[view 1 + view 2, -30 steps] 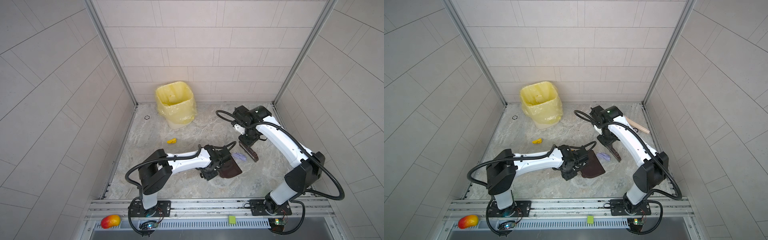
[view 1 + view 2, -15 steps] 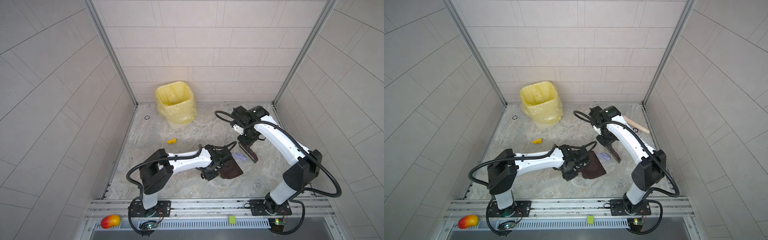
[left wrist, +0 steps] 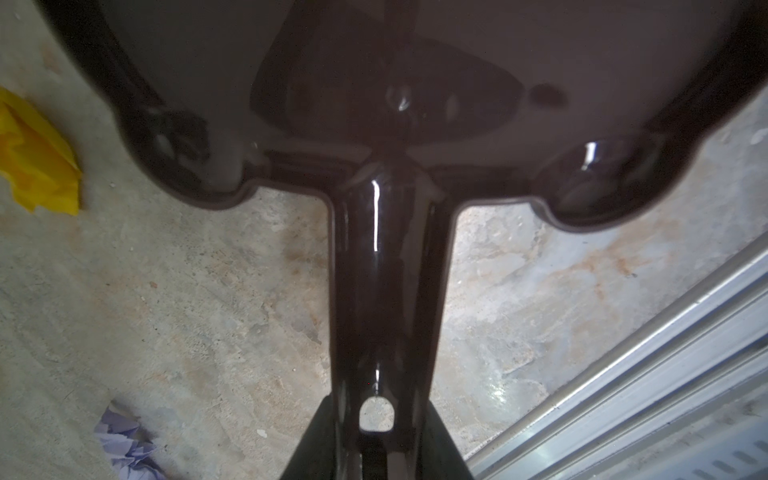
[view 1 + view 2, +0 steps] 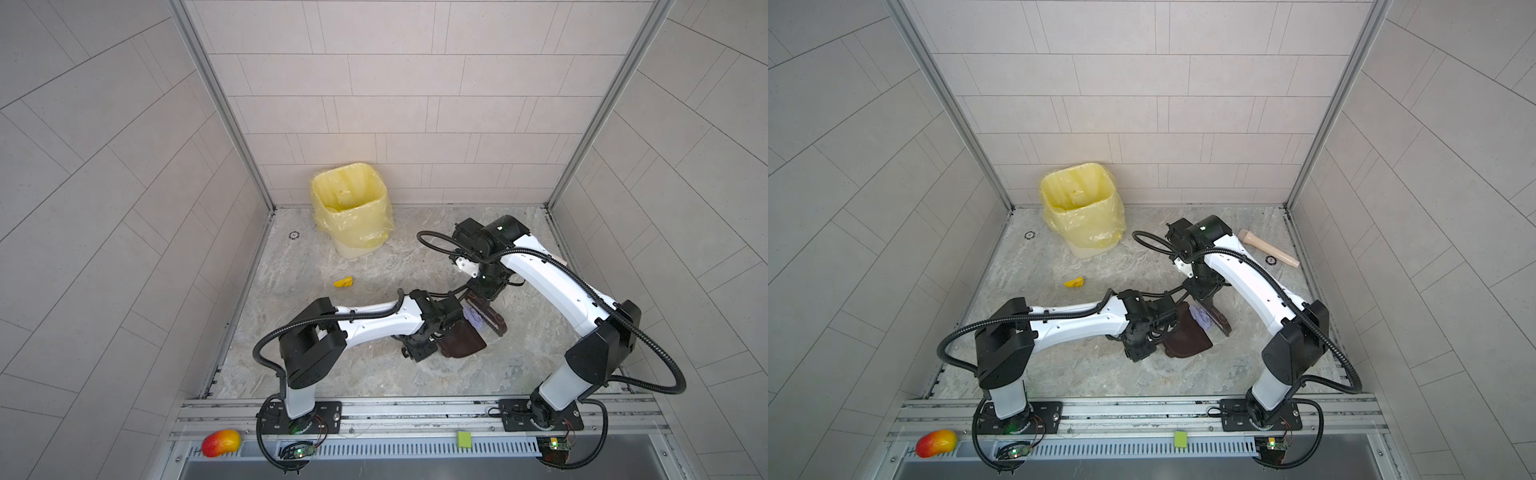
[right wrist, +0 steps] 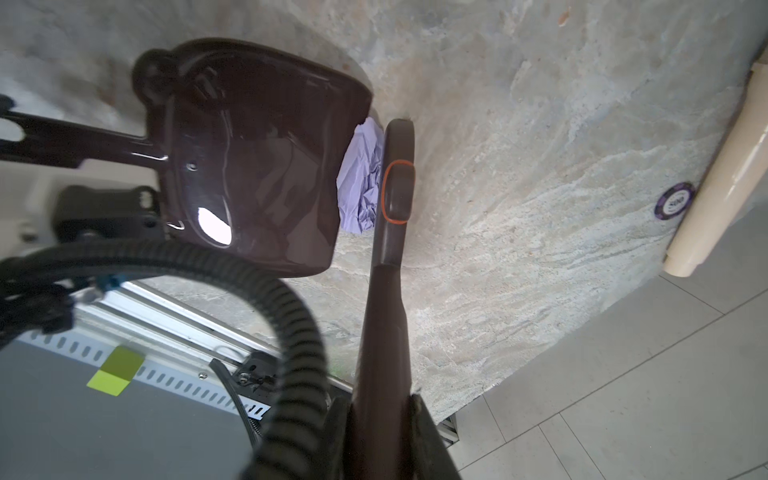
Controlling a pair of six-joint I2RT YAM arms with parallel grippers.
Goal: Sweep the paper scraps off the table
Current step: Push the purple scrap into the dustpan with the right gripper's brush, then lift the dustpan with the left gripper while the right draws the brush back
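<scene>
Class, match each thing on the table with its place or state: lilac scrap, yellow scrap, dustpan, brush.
Things:
1 lilac scrap
2 yellow scrap
3 dustpan
4 brush

Places or states:
A held by the right gripper
B alone on bare table
C held by the left gripper
D between dustpan lip and brush head

Pairs: 1-D; 2-B; 3-C; 4-A

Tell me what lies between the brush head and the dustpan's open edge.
One crumpled lilac paper scrap lies there, between brush and dustpan; clearest in the right wrist view, also visible in both top views.
</scene>
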